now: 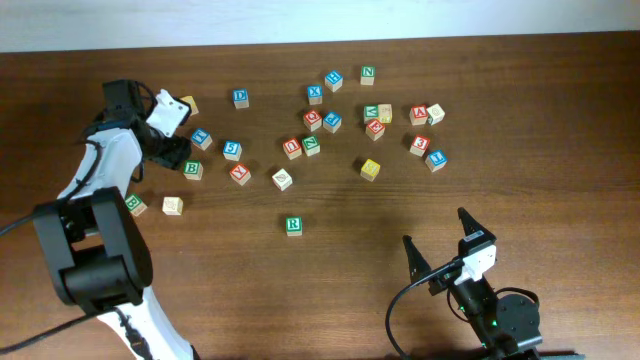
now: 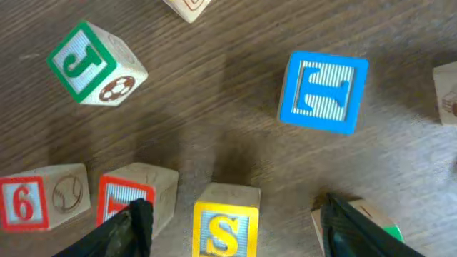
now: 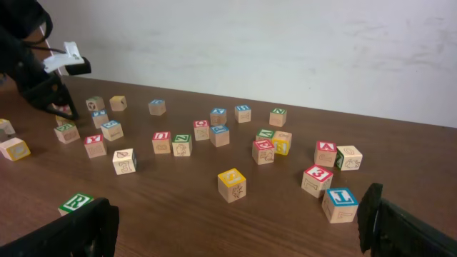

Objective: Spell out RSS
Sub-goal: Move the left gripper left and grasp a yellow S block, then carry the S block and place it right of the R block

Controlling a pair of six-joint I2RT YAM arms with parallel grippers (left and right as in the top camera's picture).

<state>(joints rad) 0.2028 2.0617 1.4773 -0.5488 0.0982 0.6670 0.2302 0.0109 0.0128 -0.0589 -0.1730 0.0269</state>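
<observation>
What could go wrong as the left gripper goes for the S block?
1. The red block sits close beside the S block, right under one finger of the left gripper. Coming down, that finger may land on it or drag it along.
2. A green-edged block lies under the other finger, so the open jaws may knock or pinch it instead of closing cleanly on the S block.

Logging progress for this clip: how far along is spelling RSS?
Looks done: the green R block sits alone, away from the other blocks. In hand: the open left gripper brackets a yellow S block, not yet gripped. Left: placing two S blocks. The right gripper is open and empty.
</observation>
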